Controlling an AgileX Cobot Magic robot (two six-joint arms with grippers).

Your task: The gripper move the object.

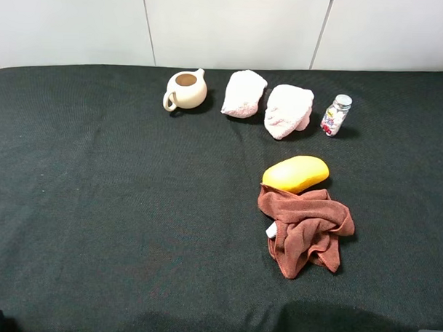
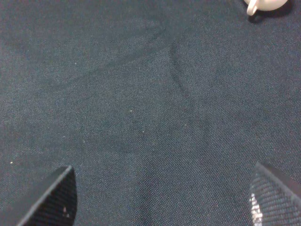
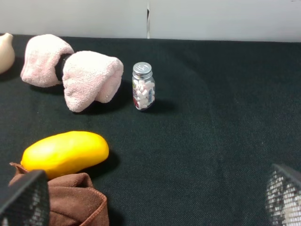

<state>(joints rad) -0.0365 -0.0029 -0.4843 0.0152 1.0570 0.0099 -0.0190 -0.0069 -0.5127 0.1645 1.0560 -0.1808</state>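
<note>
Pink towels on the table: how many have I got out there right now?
2. One pink towel lies in the far row just right of the teapot; the second pink towel sits between it and the bottle. The brown cloth near the mango isn't counted.

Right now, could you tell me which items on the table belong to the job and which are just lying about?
Belongs to the job:
bottle
right gripper, open

Just lying about:
teapot
two pink towels
mango
brown cloth
left gripper, open
</note>
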